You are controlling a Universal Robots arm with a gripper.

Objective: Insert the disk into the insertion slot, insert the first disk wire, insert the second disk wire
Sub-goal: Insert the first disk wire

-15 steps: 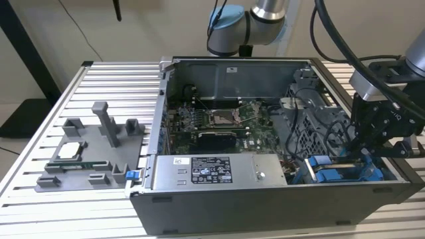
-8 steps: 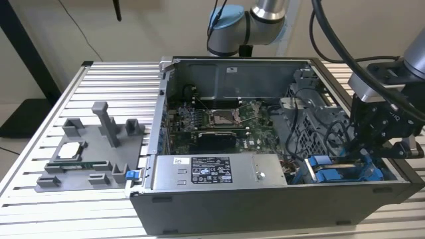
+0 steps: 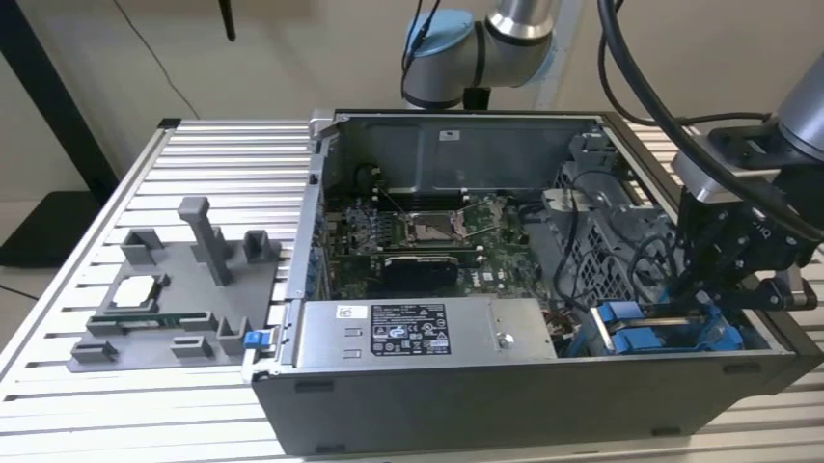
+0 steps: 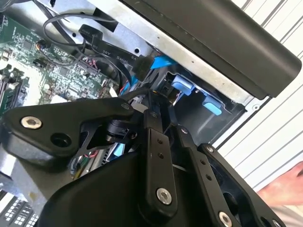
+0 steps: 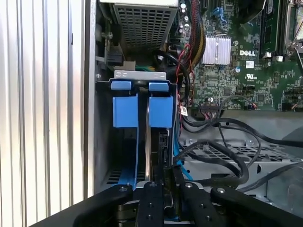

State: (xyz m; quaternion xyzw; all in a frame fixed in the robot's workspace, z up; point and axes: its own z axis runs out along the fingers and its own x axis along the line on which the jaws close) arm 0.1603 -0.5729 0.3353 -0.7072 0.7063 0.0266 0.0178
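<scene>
First wrist view: the disk point(image 5: 161, 111) stands on edge in the insertion slot point(image 5: 139, 74), directly ahead of the gripper point(image 5: 164, 161), its long axis along the gripper's reach; whether the gripper is clenched cannot be told.

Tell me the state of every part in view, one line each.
computer case: open, side panel off.
disk: on edge in the insertion slot; how deep it sits, cannot tell.
gripper: down inside the case, at the disk.
CPU socket: bare, no cooler on it.
power supply: mounted in the case.
</scene>
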